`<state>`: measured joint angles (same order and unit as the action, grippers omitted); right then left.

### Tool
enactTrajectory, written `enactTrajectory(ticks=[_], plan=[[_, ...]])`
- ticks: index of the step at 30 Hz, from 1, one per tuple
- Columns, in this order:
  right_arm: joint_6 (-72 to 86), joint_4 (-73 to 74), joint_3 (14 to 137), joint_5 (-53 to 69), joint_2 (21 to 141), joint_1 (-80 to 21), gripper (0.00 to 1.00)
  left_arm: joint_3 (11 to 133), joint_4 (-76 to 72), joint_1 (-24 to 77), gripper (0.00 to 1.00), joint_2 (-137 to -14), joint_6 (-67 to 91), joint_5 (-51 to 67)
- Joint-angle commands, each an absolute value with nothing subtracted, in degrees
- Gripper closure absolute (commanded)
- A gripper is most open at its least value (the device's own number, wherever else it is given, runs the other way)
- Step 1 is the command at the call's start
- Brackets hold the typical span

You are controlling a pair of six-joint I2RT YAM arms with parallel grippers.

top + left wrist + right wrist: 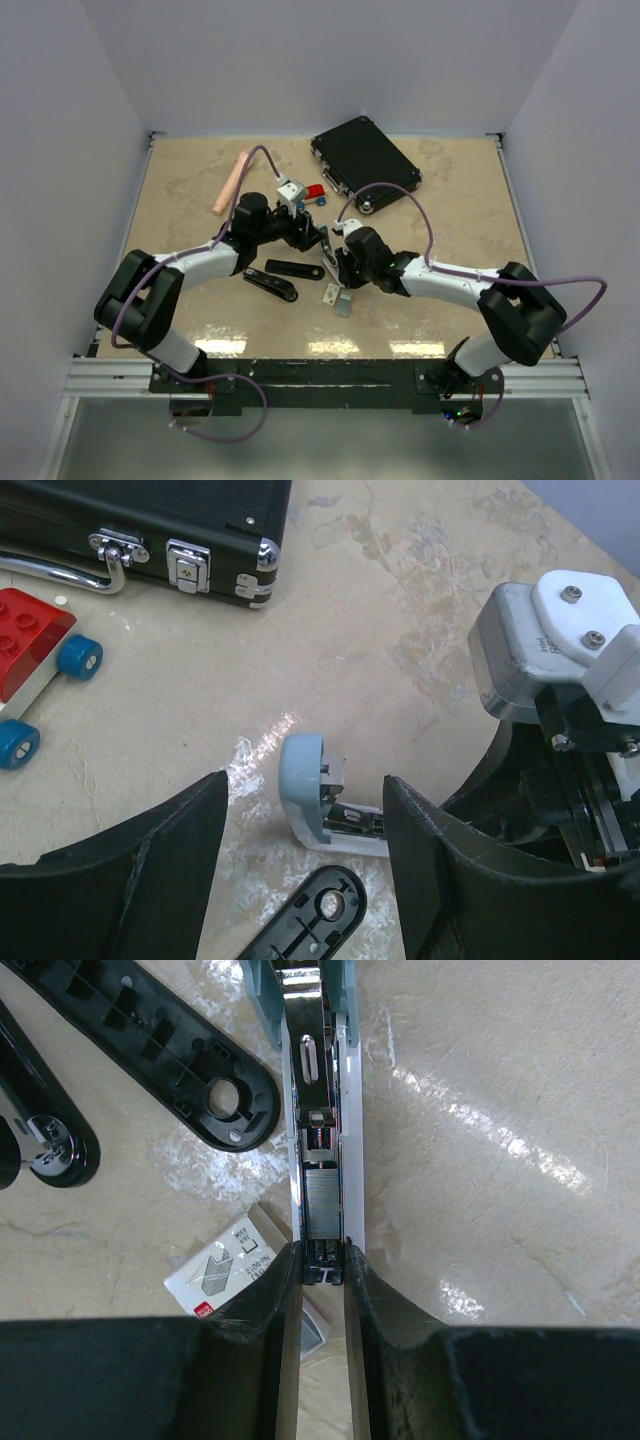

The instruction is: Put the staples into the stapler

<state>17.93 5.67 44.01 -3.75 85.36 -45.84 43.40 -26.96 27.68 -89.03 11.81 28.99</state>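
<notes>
1. At the table's centre in the top view, the left gripper (pixel 312 238) and right gripper (pixel 338 262) meet, with a white box (pixel 330 294) just beside them.
2. In the left wrist view, the left gripper's fingers (pixel 130 880) are spread wide on either side of the stapler's (pixel 318 805) blue end.
3. In the right wrist view, the right gripper (pixel 322 1260) is clamped on the stapler's open channel. The staples (pixel 322 1200) sit inside that channel, just ahead of the fingertips. 2 black parts lie to the left.
</notes>
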Motion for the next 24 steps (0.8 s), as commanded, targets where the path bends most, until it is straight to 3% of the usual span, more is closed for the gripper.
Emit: enactTrajectory(ticks=[1, 6, 8, 12, 15, 24], plan=[[16.9, 0.6, 45.1, -4.4, 86.2, -46.1, 1.00, 45.4, -33.9, 28.7, 0.33, -90.9, 5.3, 29.8], [16.8, 0.3, 45.4, -4.0, 87.7, -46.0, 1.00, 46.1, -35.0, 29.9, 0.42, -92.9, 1.8, 28.5], [17.0, 0.3, 45.6, -3.9, 88.0, -46.1, 1.00, 46.7, -34.1, 30.5, 0.55, -93.9, 0.3, 28.6], [16.9, 0.3, 45.8, -4.0, 88.1, -46.0, 1.00, 45.6, -33.7, 32.5, 0.62, -93.6, 0.3, 28.3], [17.0, -1.3, 45.7, -3.9, 88.2, -46.0, 1.00, 43.4, -34.2, 34.5, 0.77, -90.9, -1.3, 27.5], [18.2, -4.3, 45.1, -4.0, 88.5, -46.0, 1.00, 34.8, -35.4, 40.4, 0.77, -84.2, 2.0, 25.1]])
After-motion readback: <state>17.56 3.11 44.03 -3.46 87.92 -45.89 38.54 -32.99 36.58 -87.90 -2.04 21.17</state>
